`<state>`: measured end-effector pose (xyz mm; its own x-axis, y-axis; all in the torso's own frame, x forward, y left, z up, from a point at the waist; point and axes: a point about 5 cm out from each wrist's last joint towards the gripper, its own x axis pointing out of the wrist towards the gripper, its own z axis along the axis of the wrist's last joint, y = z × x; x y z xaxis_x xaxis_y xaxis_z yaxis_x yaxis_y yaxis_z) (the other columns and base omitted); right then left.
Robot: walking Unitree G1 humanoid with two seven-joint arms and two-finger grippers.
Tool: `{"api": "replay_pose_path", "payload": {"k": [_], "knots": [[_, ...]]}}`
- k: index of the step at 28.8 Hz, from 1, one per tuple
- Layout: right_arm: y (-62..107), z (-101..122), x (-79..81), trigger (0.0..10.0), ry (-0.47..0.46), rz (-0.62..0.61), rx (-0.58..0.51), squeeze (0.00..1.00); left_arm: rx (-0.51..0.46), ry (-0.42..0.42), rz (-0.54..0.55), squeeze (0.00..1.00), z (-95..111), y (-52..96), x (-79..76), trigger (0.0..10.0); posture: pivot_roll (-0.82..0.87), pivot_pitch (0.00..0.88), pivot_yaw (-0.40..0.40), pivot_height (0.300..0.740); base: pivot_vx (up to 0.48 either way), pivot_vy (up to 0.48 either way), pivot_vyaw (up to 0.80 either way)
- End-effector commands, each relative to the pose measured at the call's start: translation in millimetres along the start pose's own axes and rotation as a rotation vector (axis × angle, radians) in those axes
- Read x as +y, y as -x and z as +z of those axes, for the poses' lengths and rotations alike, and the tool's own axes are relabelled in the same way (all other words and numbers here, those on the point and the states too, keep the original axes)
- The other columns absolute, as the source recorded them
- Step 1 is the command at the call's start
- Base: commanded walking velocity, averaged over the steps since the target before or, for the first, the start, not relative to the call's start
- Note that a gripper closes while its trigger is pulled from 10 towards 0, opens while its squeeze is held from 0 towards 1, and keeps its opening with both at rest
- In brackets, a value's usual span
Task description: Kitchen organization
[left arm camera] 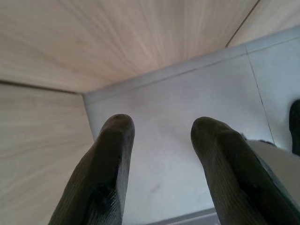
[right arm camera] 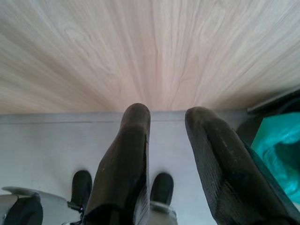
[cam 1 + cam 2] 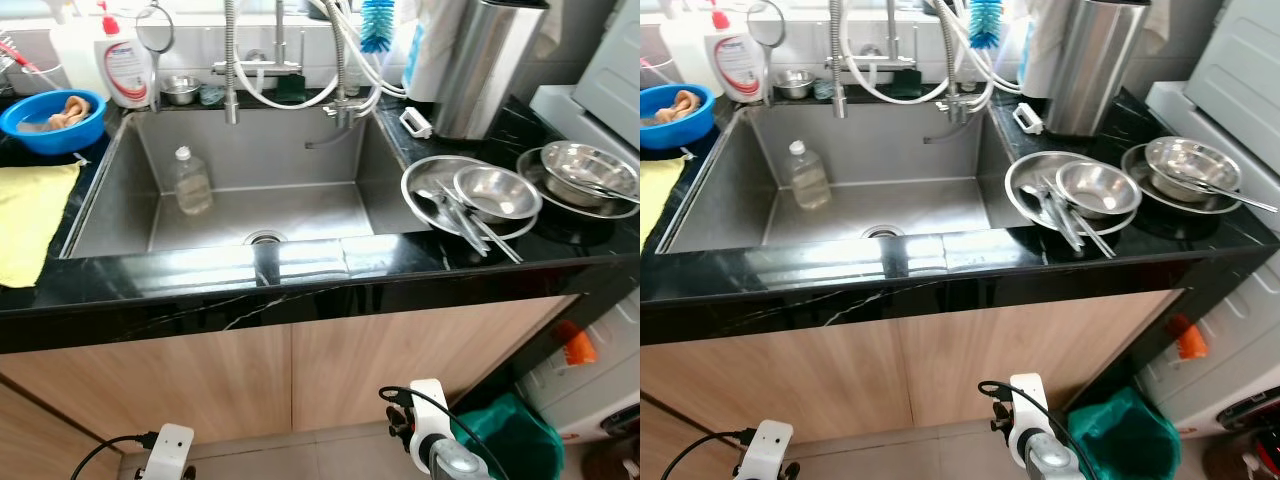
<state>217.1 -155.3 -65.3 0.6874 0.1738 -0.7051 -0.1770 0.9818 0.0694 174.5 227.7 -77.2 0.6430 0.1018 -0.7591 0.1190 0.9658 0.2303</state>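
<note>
A steel sink (image 3: 110,190) is set in a black counter, with a clear plastic bottle (image 3: 191,181) standing inside it near the left. To the right of the sink, a steel bowl (image 3: 497,191) and several utensils (image 3: 465,225) lie on a steel plate (image 3: 420,178). A second steel bowl (image 3: 588,170) sits further right. A blue bowl (image 3: 52,120) and a yellow cloth (image 3: 30,215) are on the left counter. Both arms hang low in front of the wooden cabinet doors. My left gripper (image 1: 161,129) is open over the floor, and my right gripper (image 2: 168,117) is open too, both holding nothing.
Behind the sink are a faucet (image 3: 232,70) with hoses, a dish soap bottle (image 3: 125,65), a small steel bowl (image 3: 180,90) and a blue brush (image 3: 378,25). A tall steel canister (image 3: 490,65) stands at the back right. A green bin bag (image 3: 510,440) sits on the floor at the right.
</note>
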Motion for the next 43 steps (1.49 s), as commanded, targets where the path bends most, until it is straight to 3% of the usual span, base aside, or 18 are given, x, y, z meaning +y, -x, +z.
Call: {"api": "replay_pose_path", "payload": {"k": [1,9,13,18,28,37,43], "knots": [[0.5,0.2,0.5,10.0,0.012,0.009,-0.015,0.00,-0.004,-0.024,-0.003,0.00,-3.0,1.2,-1.8,10.0,-0.03,0.000,-0.032,0.740,0.000,0.000,0.00],[1.4,-2.0,-1.2,10.0,0.030,-0.007,-0.012,0.00,-0.020,-0.027,0.018,0.00,-3.4,2.0,-1.9,10.0,-0.02,0.000,-0.038,0.740,0.000,0.000,0.00],[3.2,-13.6,-4.2,10.0,-0.087,-0.046,0.060,0.00,0.013,-0.010,0.011,0.00,-7.8,2.3,-4.7,10.0,-0.01,0.000,-0.050,0.740,0.000,0.000,0.00],[4.3,-20.0,-6.5,10.0,-0.089,-0.070,0.121,0.00,0.018,-0.014,0.001,0.00,-8.9,2.5,-6.4,10.0,-0.01,0.000,-0.055,0.740,0.000,0.000,0.00],[3.2,-15.5,-4.7,10.0,-0.039,-0.014,0.110,0.00,0.023,-0.018,-0.005,0.00,-8.2,2.0,-6.8,10.0,-0.02,0.000,-0.056,0.740,0.000,0.404,0.46],[2.5,-13.5,-5.3,10.0,-0.047,-0.018,0.112,0.00,0.002,-0.025,-0.001,0.00,-4.2,1.2,-5.9,10.0,-0.02,0.000,-0.058,0.740,0.000,0.000,0.00],[2.4,-7.9,-7.1,10.0,-0.054,-0.054,0.041,0.00,-0.040,-0.094,-0.015,0.00,0.9,1.0,-5.8,10.0,-0.01,0.000,-0.057,0.740,0.000,0.000,0.00]]}}
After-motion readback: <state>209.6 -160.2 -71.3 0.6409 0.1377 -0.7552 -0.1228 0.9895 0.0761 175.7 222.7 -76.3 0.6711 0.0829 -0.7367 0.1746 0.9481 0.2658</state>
